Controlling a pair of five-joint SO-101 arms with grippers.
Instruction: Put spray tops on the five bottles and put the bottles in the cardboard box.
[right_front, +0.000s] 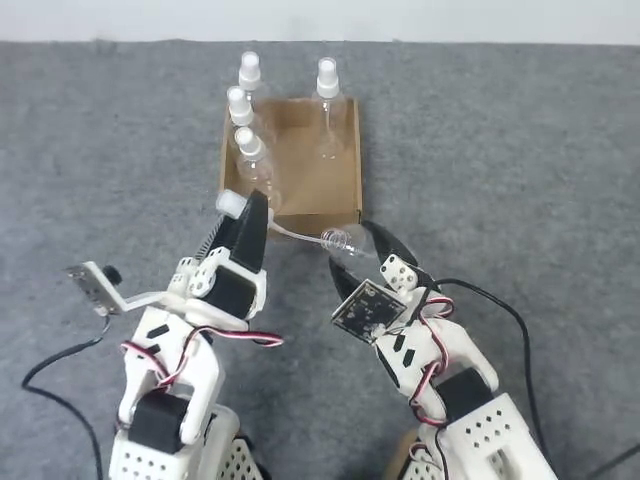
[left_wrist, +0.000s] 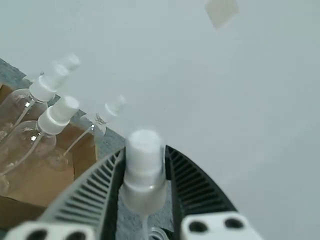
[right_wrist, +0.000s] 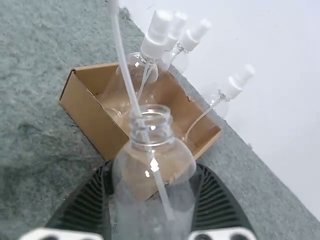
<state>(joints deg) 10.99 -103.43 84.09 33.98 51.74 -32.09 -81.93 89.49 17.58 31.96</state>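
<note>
My left gripper (right_front: 241, 209) (left_wrist: 144, 154) is shut on a white spray top (right_front: 230, 204) (left_wrist: 144, 175). The top's thin dip tube (right_front: 295, 235) (right_wrist: 127, 82) slants across into the open neck of a clear bottle (right_front: 340, 240) (right_wrist: 152, 162). My right gripper (right_front: 353, 250) (right_wrist: 152, 182) is shut on that bottle, tilted, just in front of the cardboard box (right_front: 355, 150) (right_wrist: 90, 110). The top itself is still well apart from the neck. Several clear bottles with spray tops (right_front: 250, 150) (right_wrist: 150, 45) (left_wrist: 47, 120) stand upright in the box.
The box sits on grey carpet (right_front: 500, 150) at the far middle of the table, close to a white back wall (right_front: 450, 20). Open carpet lies to both sides of the box. Cables (right_front: 500, 305) trail beside the arm bases.
</note>
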